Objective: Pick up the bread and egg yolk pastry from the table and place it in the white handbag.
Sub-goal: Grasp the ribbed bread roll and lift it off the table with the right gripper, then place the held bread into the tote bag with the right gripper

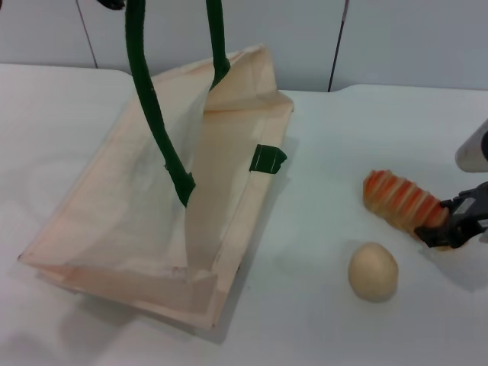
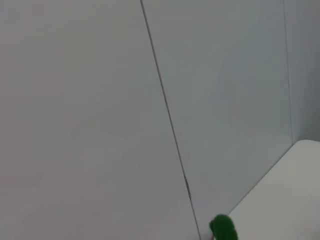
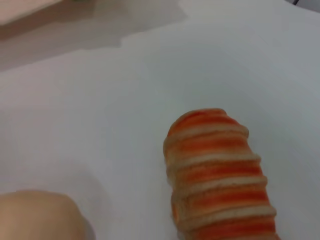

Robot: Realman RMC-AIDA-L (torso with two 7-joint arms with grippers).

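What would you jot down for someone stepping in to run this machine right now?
Right tool: at the near end of the bread, fingers around it; a firm grip is not confirmed.
Left tool: out of view above, apparently holding up the green handle so the white handbag stays open.
Egg yolk pastry: on the table, just in front of the bread, untouched.
Done: nothing is in the bag so far.
Left: lift the bread into the bag, then the pastry.
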